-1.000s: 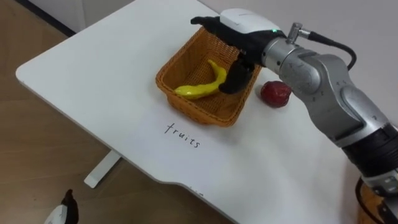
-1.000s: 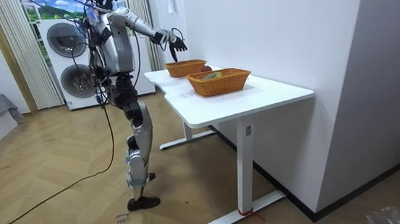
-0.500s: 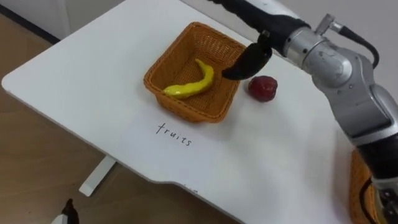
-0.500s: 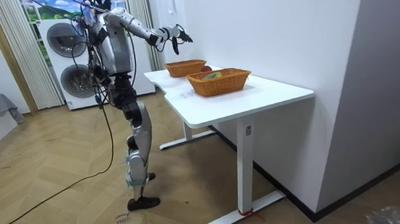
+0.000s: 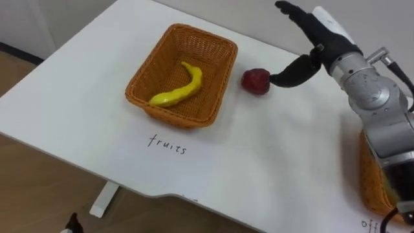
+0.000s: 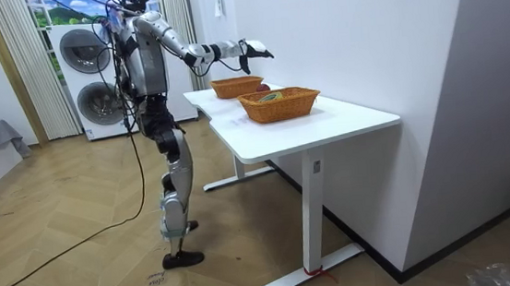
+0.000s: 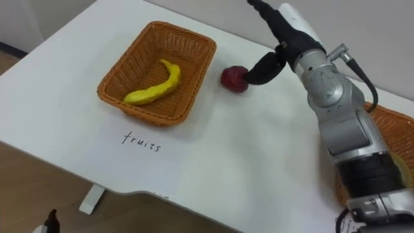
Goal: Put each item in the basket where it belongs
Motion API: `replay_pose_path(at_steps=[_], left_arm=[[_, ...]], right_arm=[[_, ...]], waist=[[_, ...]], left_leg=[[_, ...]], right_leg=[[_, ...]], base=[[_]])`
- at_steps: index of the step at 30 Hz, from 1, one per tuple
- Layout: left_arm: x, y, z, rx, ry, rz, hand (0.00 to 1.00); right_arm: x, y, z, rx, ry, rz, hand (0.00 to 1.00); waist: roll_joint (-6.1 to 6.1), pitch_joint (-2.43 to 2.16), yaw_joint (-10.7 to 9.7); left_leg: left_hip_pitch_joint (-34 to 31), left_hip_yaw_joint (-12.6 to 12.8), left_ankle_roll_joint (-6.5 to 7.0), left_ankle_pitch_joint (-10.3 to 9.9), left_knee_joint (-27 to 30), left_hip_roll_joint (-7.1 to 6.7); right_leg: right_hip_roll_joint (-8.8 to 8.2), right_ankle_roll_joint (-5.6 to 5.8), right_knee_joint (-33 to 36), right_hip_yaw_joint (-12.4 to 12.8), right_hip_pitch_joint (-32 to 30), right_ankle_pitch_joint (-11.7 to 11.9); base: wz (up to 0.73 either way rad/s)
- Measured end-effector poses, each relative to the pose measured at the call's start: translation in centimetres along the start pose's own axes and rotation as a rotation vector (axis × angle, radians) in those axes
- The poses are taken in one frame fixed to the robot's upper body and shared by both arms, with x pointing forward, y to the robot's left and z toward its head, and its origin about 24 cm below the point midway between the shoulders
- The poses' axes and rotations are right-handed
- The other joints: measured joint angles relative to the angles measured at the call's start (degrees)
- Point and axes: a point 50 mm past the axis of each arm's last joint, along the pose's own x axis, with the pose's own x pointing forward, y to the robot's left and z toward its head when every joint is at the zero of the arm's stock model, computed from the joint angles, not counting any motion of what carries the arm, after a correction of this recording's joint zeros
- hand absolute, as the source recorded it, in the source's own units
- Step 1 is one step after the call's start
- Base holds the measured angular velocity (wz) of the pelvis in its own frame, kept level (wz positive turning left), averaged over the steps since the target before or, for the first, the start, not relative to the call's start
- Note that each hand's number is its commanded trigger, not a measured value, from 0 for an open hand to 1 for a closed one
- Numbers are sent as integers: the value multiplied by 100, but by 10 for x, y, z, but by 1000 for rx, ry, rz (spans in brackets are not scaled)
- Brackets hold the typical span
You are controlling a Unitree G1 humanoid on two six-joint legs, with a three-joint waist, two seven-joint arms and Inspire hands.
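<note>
A wicker fruit basket stands on the white table with a yellow banana lying in it. Just right of the basket, a dark red apple rests on the tabletop. My right hand hovers open to the right of the apple and above it, fingers straight. Its thumb points down to the apple's right side; I cannot tell whether they touch. A tip of my left hand shows at the bottom edge. In the room view I stand at the table's end with my right hand stretched over the baskets.
A second wicker basket sits at the right edge of the table. The handwritten word "fruits" marks the tabletop in front of the fruit basket. The table's front edge runs close below it, with wooden floor beyond.
My right hand has lifted out of the fruit basket and swung right, past the apple. The banana stays in the basket. The view has shifted as my head moved.
</note>
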Motion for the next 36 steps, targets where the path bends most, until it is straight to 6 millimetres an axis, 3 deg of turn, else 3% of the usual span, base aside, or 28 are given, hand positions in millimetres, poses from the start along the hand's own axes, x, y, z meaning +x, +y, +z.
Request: replay_pose_path(at_steps=[5, 9, 19, 25, 28, 36], left_arm=[[1, -2, 5, 20, -23, -6, 0], [-1, -7, 6, 22, -26, -19, 0], [-3, -14, 6, 13, -15, -27, 0], [-3, -15, 4, 16, -8, -33, 0], [-3, -15, 4, 16, -7, -44, 0], [-3, -16, 5, 17, -10, -76, 0]], right_arm=[[0, -2, 0, 7, -6, -48, 0], [0, -1, 1, 12, -12, -46, 0], [0, 1, -3, 43, -4, -34, 0], [1, 2, -6, 43, 11, -28, 0], [1, 2, -8, 30, 18, -27, 0], [6, 3, -23, -14, 95, -14, 0]], waist=[[227, -23, -34], [291, -33, -111], [275, -28, -185], [198, 4, -167], [143, 13, -166], [54, 9, -135]], left_leg=[[18, 20, 13, 8, -25, -1], [29, 28, 22, 44, -79, -4], [21, 43, 25, 47, -77, -7], [12, 16, 25, 47, -82, -8], [-12, -7, 25, 47, -69, -7], [-71, -38, 25, 47, -45, -9]], right_leg=[[-6, 0, 1, 7, 1, 0], [-14, 0, 1, 0, 0, 0], [-20, 0, 2, 3, 0, 0], [-17, 0, 2, -26, 5, 0], [-21, 0, 2, -183, 2, 0], [-29, 0, 3, -316, -17, 0]], base=[[0], [0], [0], [2], [6], [6]])
